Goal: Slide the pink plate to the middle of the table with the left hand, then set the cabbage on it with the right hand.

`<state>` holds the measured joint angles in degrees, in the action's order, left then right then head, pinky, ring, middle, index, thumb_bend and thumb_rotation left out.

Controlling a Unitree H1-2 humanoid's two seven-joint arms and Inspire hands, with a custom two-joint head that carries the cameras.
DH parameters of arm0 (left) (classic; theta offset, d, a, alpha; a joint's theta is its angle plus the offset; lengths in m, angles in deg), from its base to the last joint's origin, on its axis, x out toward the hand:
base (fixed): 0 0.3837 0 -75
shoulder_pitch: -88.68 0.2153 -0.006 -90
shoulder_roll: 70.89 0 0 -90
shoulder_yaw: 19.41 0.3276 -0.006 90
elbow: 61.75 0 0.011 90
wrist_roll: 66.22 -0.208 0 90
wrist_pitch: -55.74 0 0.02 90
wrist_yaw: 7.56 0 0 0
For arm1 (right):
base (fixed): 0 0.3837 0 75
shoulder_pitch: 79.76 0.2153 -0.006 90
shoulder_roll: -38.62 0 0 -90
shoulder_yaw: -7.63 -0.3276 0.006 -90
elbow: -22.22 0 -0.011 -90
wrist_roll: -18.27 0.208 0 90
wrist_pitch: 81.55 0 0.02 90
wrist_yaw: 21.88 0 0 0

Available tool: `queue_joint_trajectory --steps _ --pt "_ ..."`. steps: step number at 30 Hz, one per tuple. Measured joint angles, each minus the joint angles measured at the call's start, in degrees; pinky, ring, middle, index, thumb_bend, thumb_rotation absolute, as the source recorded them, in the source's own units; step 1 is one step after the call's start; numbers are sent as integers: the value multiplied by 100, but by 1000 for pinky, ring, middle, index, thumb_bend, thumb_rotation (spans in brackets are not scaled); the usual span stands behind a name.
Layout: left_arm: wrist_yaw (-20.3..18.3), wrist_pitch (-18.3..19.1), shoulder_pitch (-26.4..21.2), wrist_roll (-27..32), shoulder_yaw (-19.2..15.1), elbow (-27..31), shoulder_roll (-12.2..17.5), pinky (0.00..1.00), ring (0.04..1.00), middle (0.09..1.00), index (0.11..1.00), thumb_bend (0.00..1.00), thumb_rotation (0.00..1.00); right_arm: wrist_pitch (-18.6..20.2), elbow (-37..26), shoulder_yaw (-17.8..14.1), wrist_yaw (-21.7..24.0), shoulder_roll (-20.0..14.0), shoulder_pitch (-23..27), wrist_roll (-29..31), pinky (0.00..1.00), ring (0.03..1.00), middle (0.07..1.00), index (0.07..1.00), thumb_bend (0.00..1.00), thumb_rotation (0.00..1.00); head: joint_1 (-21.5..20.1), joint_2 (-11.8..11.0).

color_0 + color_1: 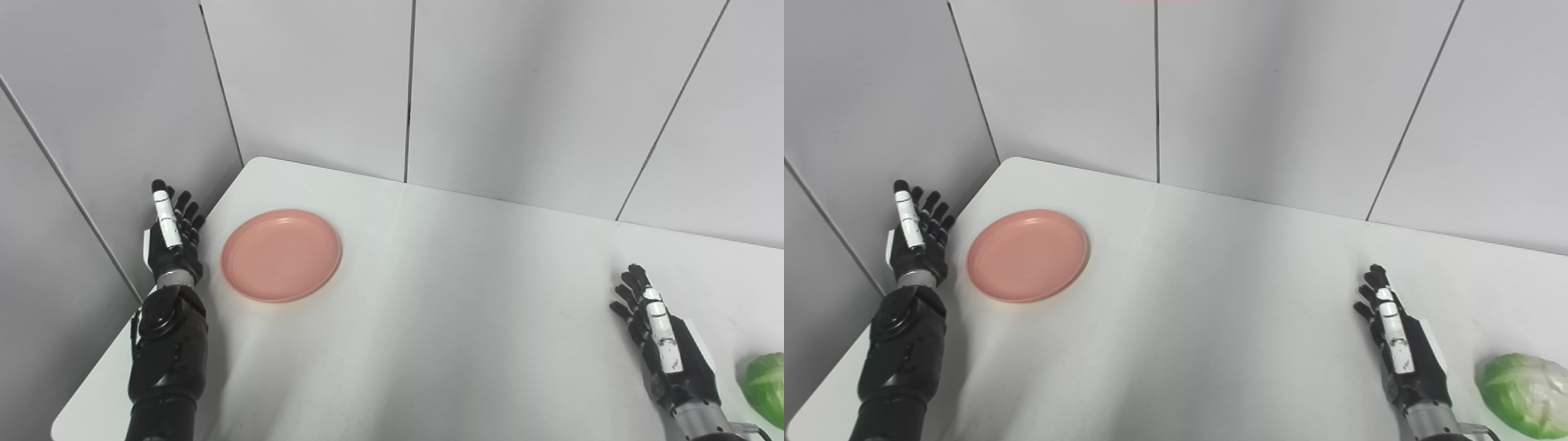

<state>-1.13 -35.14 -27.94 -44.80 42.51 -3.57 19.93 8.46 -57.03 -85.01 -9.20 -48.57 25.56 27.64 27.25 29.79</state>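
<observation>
- Two hands empty, fingers spread: left hand (171, 236) beside pink plate (280, 255), mid-left; right hand (1399, 349) near cabbage (1522, 394), lower right
- Probably light, stiff, slippery plate; push at rim; soft, round cabbage; wrap wide

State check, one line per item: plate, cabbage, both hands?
pink plate: empty, flat on the table's left side, untouched.
cabbage: lying on the table at the near right, not held.
left hand: open, holding nothing, beside the plate at the table's left edge.
right hand: open, holding nothing, just left of the cabbage.
</observation>
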Motion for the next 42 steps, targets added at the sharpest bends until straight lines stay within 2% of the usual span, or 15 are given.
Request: queue_joint_trajectory --steps 5,17,25,28,35,42 --pt "-133 16 -3 -5 215 -25 -2 962 960 965 981 725 997 1 -8 -2 -3 1 0 -25 1000 955 969 973 252 1000 -26 9" --pt "-359 -2 -50 -78 757 -121 9 977 976 973 966 747 987 10 -10 -10 -30 6 -3 -22 999 951 962 966 293 1000 -105 26" --pt "-458 10 -48 -235 1032 -73 -21 964 961 960 970 757 989 5 -14 -5 -46 4 -8 -35 998 948 962 965 281 1000 -185 44" --pt "-490 178 -18 -277 1221 174 -116 949 950 953 960 764 965 10 -75 13 -86 7 -40 -79 992 944 956 955 272 1000 -211 44" --pt "-556 696 63 -412 1685 821 -560 924 933 934 945 770 947 126 -199 40 -119 91 -70 -110 984 939 949 945 271 1000 -317 70" --pt "-648 1128 221 -515 1901 1322 -741 920 930 932 948 756 961 123 -192 50 -116 92 -67 -128 981 937 951 951 264 1000 -431 79"
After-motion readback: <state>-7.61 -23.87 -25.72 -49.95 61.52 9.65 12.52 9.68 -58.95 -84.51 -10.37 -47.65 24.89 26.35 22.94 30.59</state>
